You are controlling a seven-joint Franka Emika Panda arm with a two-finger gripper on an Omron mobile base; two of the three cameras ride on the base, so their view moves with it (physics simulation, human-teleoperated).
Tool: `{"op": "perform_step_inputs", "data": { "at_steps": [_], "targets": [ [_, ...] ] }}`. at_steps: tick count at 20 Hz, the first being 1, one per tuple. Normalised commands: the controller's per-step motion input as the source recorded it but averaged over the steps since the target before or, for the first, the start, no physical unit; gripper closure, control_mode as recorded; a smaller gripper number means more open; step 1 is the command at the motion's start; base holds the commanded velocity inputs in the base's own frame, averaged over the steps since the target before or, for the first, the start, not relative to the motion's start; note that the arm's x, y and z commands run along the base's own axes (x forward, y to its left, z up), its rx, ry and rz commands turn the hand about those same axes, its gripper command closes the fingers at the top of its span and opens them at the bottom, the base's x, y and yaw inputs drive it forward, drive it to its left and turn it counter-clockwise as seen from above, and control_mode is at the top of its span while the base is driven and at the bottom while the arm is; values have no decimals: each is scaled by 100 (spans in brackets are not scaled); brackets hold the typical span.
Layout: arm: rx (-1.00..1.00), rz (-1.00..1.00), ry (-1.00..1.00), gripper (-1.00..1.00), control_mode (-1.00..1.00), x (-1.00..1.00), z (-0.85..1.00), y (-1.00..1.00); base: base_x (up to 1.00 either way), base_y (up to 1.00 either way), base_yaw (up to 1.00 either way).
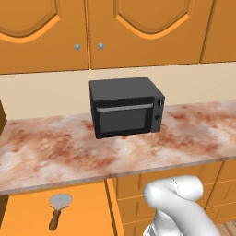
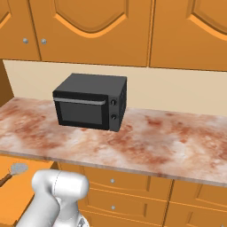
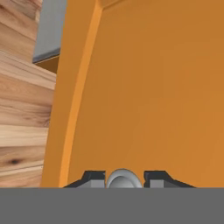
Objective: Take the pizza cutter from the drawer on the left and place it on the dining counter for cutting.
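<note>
Tool (image 3: pixel 123 180): two dark finger tips at the bottom edge, closed in on either side of a small round silver knob (image 3: pixel 123 178).
Knob: sits between the tips, touching or nearly touching both; lower part cut off by the frame edge.
Drawer front (image 3: pixel 153 87): plain orange panel, very close; a lighter raised frame strip runs along its left side.
Floor (image 3: pixel 22 87): light wood planks, left of the panel.
Upper left: a grey patch above a dark edge; cannot tell what it is.
</note>
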Motion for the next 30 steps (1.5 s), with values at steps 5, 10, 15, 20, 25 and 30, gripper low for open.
{"op": "perform_step_inputs", "data": {
  "at_steps": [5,10,15,20,25,30],
  "targets": [
    [0,0,4,100,-100,-53,-11,0,0,0,0],
    [0,0,1,100,-100,-52,-10,0,0,0,0],
    [0,0,0,100,-100,-47,-5,0,0,0,0],
    [0,0,2,100,-100,-30,-1,0,0,0,0],
    [0,0,1,-100,-100,-15,0,0,0,0,0],
    [0,0,0,-100,-100,-6,0,0,0,0,0]
  ]
}}
